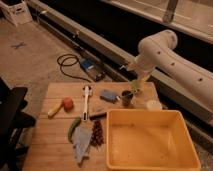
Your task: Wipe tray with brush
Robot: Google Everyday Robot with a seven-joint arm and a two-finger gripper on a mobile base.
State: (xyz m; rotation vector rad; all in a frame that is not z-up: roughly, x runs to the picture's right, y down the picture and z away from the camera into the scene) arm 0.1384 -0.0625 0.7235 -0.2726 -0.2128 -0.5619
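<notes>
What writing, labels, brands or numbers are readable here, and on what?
None can be read.
White box at top left: any marks too blurred.
Grey floor: a blue cross mark, no letters.
Large yellow-orange plastic tray, long white brush, and the robot's gripper above the small dark cup: no markings visible.

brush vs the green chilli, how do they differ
The brush is white, straight and long; the chilli is green, curved and shorter. The brush lies further back; the chilli nearer the front edge. Both lie flat on the table left of the tray, untouched: the gripper hangs over the table's back edge, jaws open.
</notes>
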